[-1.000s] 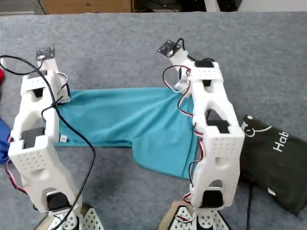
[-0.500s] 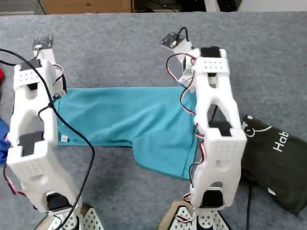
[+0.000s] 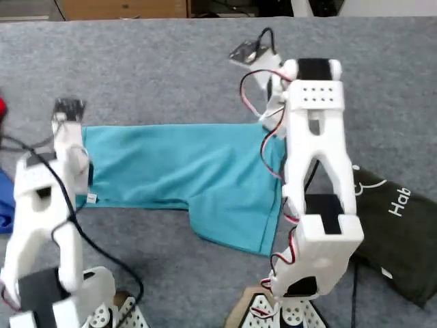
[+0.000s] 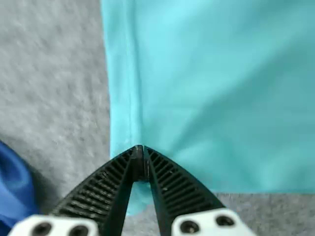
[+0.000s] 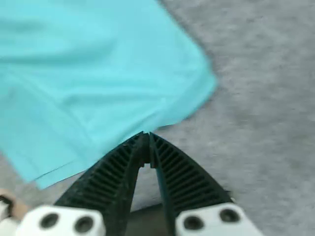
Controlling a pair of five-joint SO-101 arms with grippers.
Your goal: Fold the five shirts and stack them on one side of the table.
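A teal shirt [image 3: 184, 167] lies flat on the grey table, partly folded, with one flap reaching toward the near side. It also shows in the left wrist view [image 4: 211, 88] and the right wrist view [image 5: 88, 73]. My left gripper [image 4: 139, 153] is shut, its tips over the hem at the shirt's left end, where the left arm [image 3: 48, 198] stands. My right gripper [image 5: 146, 138] is shut above the shirt's far right corner, and the right arm [image 3: 314, 137] rises over that end. No cloth is lifted by either one.
A black cloth with white print [image 3: 392, 232] lies at the right, near the right arm's base. A blue cloth [image 3: 5, 205] and a bit of red [image 3: 2, 108] sit at the left edge. Bare grey table [image 3: 150, 75] stretches beyond the shirt.
The left arm has drawn back toward the near side along the shirt's left end. The right arm has risen and shifted a little farther away. The shirt lies as before.
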